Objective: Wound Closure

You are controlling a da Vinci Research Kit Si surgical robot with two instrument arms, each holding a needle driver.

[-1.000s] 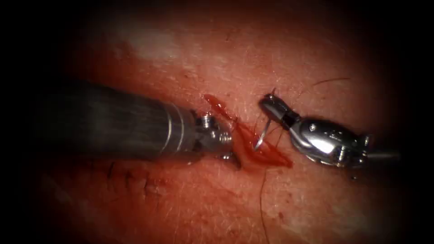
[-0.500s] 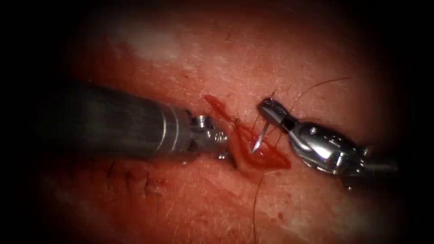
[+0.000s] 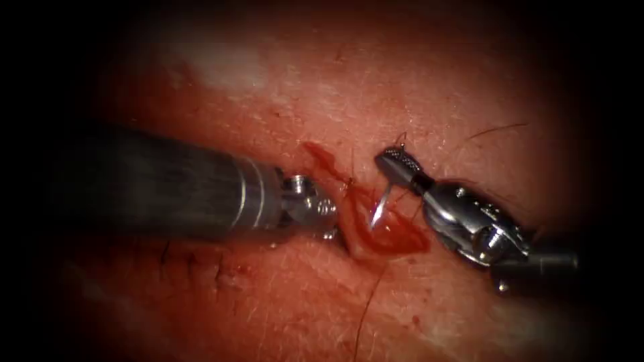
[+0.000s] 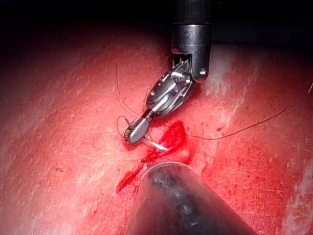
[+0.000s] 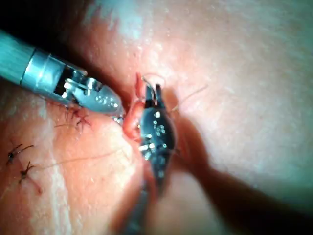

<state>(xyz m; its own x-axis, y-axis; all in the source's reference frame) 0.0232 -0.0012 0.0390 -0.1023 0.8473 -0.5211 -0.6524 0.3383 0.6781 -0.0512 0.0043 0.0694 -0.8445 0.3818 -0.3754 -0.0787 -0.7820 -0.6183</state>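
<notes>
My right tool [image 3: 396, 163] comes in from the right with its jaws shut on the curved needle [image 3: 380, 204] near its tail end. The needle hangs down from the jaws, its tip over the open cut [image 3: 399, 236] on the right side, and I cannot tell whether it touches the flesh. My left tool [image 3: 333, 226] lies at the cut's left edge, shut on that edge of the tissue [image 3: 302, 94], which stands rolled up. Dark thread [image 3: 365, 308] trails down from the cut, and another strand [image 3: 496, 127] runs up and right. The left wrist view shows the right tool [image 4: 134, 132] and needle [image 4: 155, 144].
Red fluid wets the cut and a streak [image 3: 322, 159] above it. Older dark stitches [image 3: 194, 265] sit on the tissue below the left shaft; the right wrist view shows them as stitches [image 5: 22, 169] near the left tool [image 5: 113, 108].
The right tool has moved left and a little down, carrying the needle tip over the cut. The left tool has drawn the left edge leftward and the cut gapes wider.
</notes>
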